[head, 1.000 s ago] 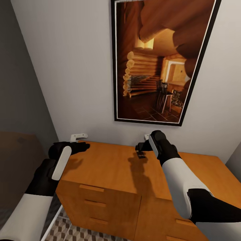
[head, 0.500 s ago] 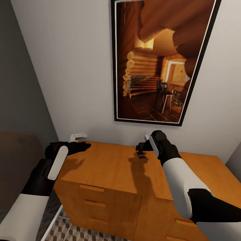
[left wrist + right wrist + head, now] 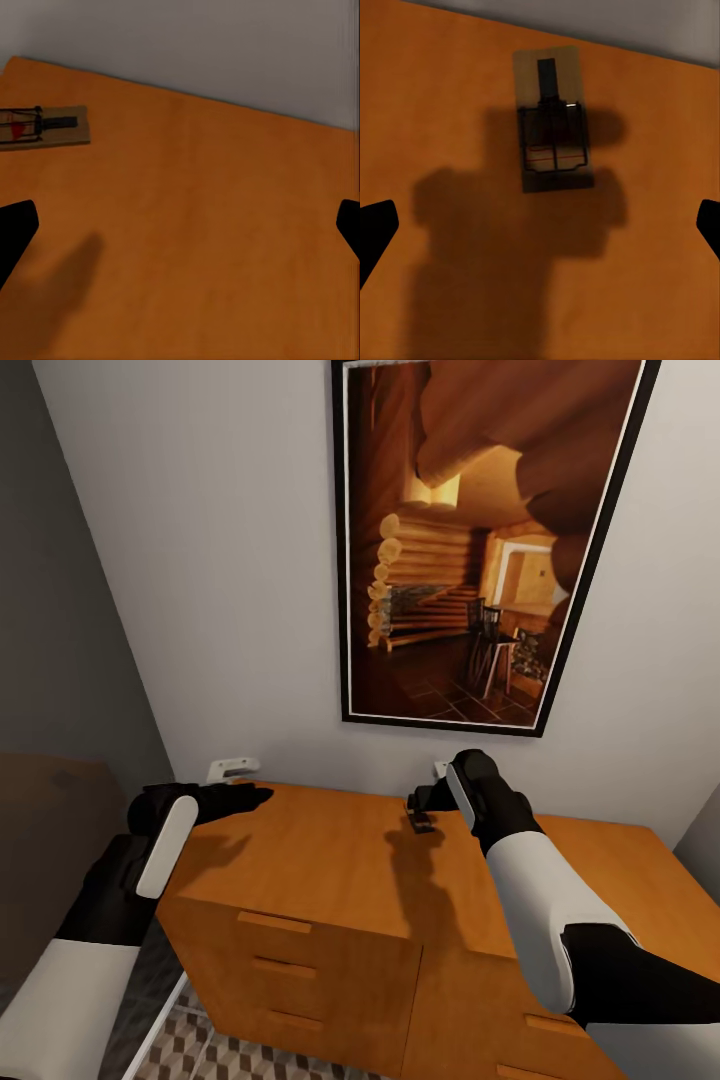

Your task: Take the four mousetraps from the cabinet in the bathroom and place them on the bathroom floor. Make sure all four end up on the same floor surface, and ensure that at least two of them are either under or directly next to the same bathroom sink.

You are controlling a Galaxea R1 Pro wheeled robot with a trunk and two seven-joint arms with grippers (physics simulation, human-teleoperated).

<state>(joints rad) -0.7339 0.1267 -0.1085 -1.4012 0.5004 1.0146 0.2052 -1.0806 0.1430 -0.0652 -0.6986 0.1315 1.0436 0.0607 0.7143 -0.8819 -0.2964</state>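
Nearest, at about 7 o'clock in the head view, a strip of the bathroom floor with its cube pattern shows below the drawer fronts of the cabinet. Both arms reach over the cabinet's flat wooden tabletop — probably because the traps lie on it and not inside a drawer.

The left gripper hovers over the corner at 9 o'clock. In its wrist view the fingers stand wide apart and hold nothing; one mousetrap lies flat near the back edge, off to one side of the gap, so this hand is not yet lined up.

The right gripper is further in, near 12 o'clock, close to the wall. Its fingers are also spread wide and empty, and a second mousetrap lies flat in the arm's shadow, roughly centred between them — a good pose for coming straight down on it, I think.

Behind, a framed picture of a log interior hangs on the wall. The sink I cannot place from here.
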